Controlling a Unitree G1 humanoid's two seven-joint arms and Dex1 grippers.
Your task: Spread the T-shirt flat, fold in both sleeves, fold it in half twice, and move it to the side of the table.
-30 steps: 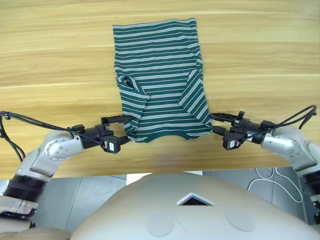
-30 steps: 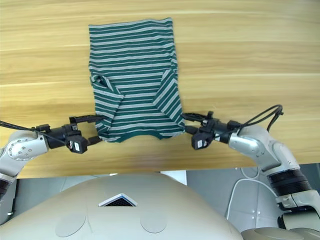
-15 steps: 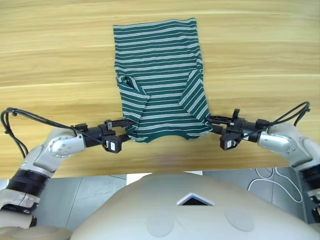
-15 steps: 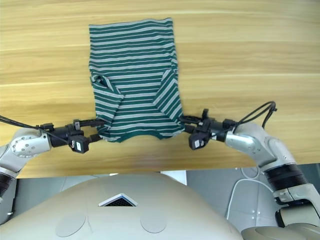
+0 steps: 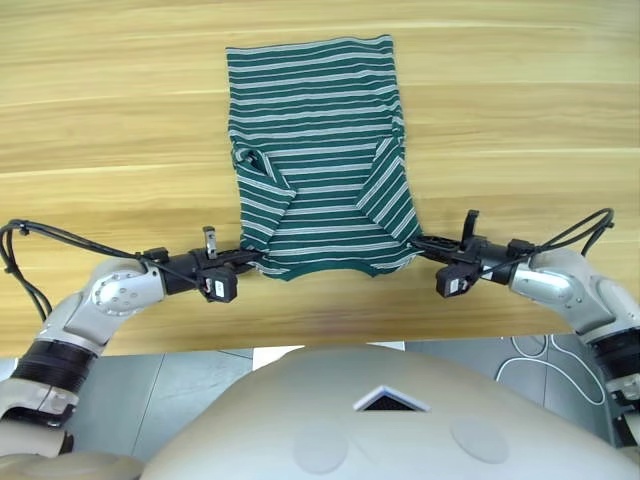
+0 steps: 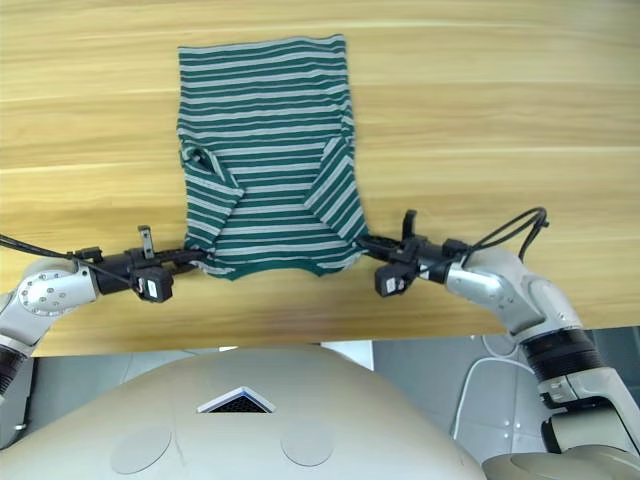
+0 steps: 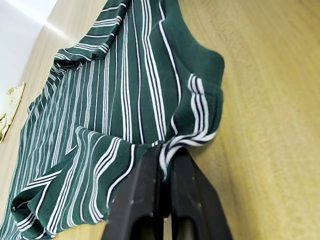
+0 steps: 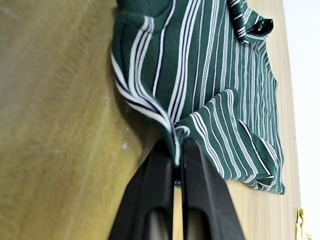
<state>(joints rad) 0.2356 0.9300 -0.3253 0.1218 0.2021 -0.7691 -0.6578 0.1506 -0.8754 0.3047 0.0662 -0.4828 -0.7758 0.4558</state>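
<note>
The green and white striped T-shirt [image 5: 318,150] lies lengthwise on the wooden table [image 5: 520,110], both sleeves folded in over its body. My left gripper [image 5: 248,260] is shut on the near left corner of the T-shirt [image 7: 125,115], pinching the fabric between its black fingers [image 7: 145,195]. My right gripper [image 5: 420,243] is shut on the near right corner of the T-shirt [image 8: 210,75], the cloth edge caught between its fingers [image 8: 157,200]. Both held corners are well in from the table's near edge, slightly bunched.
Bare wood stretches to both sides of the shirt and beyond its far hem. The table's near edge [image 5: 330,335] runs just behind both grippers, with grey floor below it.
Both grippers have shut on the shirt's near corners. The near hem has pulled up a little and bunched.
</note>
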